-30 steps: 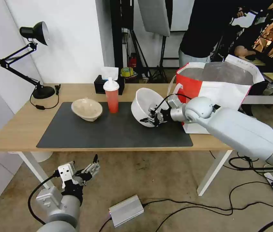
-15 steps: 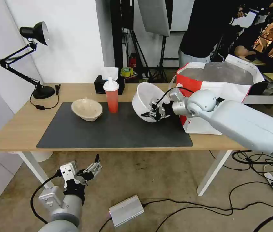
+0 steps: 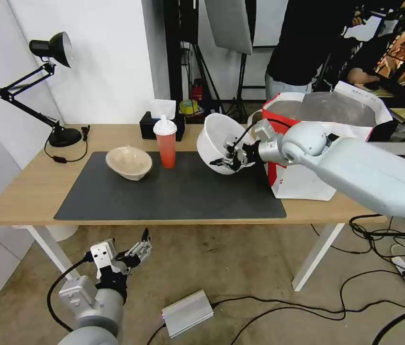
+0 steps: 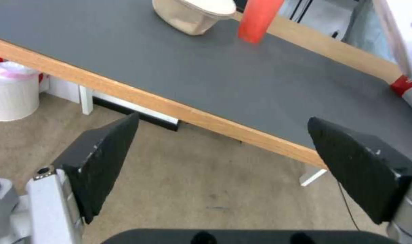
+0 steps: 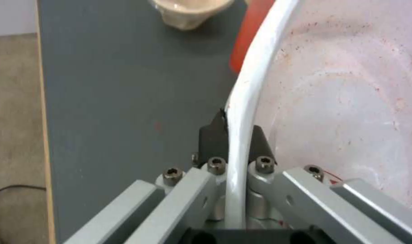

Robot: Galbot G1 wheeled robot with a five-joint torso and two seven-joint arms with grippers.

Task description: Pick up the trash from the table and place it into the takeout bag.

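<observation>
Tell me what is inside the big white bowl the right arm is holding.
The white bowl, pinched at its rim by the right end effector, shows reddish specks and smears on its inner wall. Its bottom shows in the wrist view, and the end effector covers part of the interior in the head view.

My head view is evenly and brightly lit from overhead, with only soft, faint shadows on the dark mat (image 3: pixel 164 194) and mild bending of straight lines toward the frame edges. My left wrist view renders the near finger pads (image 4: pixel 102 162) fairly sharp. My right wrist view shows a pale, washed-out white bowl (image 5: pixel 341 101) interior, slightly blurred.
</observation>
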